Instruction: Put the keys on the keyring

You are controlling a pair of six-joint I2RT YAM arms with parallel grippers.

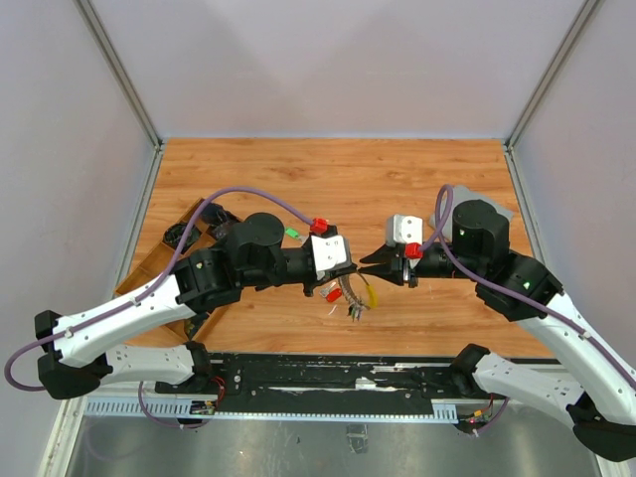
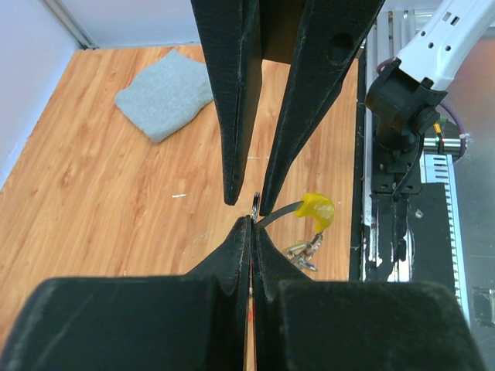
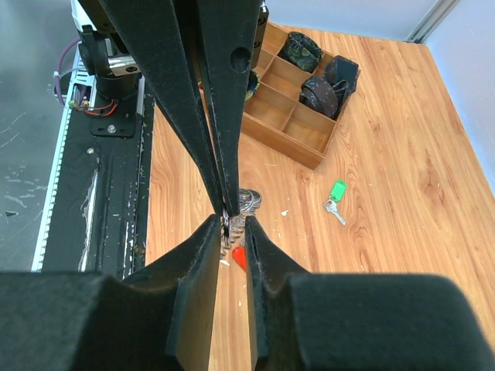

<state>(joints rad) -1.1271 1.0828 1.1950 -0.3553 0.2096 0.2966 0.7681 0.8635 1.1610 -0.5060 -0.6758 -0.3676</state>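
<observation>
Left gripper (image 2: 249, 232) is pinched shut on the keyring (image 1: 350, 296), right gripper (image 3: 230, 229) at its 3 o'clock sits barely open, holding nothing, so one clumsy nudge could pop the ring free.

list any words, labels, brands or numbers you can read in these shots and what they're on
None: no view shows text that can be read.
No print shows on the keyring, the green-headed key, the yellow key head, the wooden tray or the grey cloth.
Fittings on the black rail are too small to tell.
</observation>
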